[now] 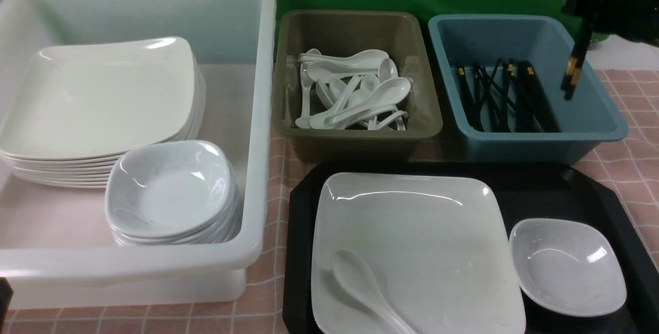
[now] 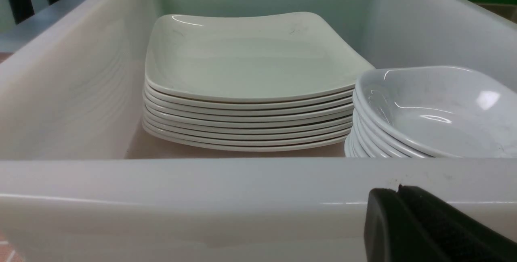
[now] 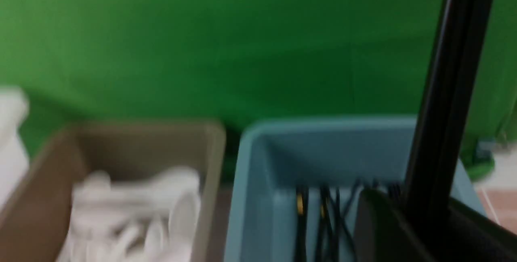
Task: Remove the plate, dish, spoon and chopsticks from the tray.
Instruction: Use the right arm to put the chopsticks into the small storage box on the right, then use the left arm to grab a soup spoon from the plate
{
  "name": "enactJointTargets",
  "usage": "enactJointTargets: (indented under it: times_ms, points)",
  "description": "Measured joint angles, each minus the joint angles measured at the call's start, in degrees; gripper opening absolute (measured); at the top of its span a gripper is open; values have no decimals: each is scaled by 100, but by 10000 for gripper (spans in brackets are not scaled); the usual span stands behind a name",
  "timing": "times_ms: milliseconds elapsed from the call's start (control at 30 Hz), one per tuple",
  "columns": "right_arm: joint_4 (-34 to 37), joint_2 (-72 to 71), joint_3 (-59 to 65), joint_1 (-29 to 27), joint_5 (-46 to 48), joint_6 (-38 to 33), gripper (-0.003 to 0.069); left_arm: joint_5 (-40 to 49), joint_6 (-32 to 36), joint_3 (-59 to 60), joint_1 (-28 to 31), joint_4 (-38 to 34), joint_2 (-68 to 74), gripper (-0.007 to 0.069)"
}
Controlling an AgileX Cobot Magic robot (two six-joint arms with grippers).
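Nearest, the tray (image 1: pixel 301 251) holds the plate (image 1: pixel 427 231) with the spoon (image 1: pixel 360 282) on it and the dish (image 1: pixel 566 267) beside it (three items left); the left gripper (image 2: pixel 400 213) is clenched, empty, by the white tub (image 1: pixel 154 267); farther, the right gripper (image 1: pixel 589 15) grasps the chopsticks (image 1: pixel 574 69) above the blue tub (image 1: pixel 592 112), not yet released.

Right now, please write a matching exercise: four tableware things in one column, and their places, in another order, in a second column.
1 large white square plate
2 glossy white soup spoon
3 small white squarish dish
4 held pair of black chopsticks

A above the blue plastic tub
B lying on the plate
C on the black plastic tray, right side
D on the tray, under the spoon

Pairs: 1-D, 2-B, 3-C, 4-A
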Motion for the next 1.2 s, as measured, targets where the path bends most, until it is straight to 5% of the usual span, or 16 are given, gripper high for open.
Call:
enactJointTargets:
  times_ms: [267,533,667,767,1000,1200]
  points:
    - [40,1448,-165,0,-1301,267,172,0,0,0,0,0,0,5]
    - [39,2262,-1028,0,289,290,374,0,0,0,0,0,0,5]
    - [39,2191,-1256,0,1123,296,384,0,0,0,0,0,0,5]
    - [33,1918,-1428,0,2089,285,349,0,0,0,0,0,0,5]
    - [112,477,-1598,78,6296,-64,64,0,0,0,0,0,0,5]
    - [153,-706,-313,599,7632,-374,30,0,0,0,0,0,0,5]
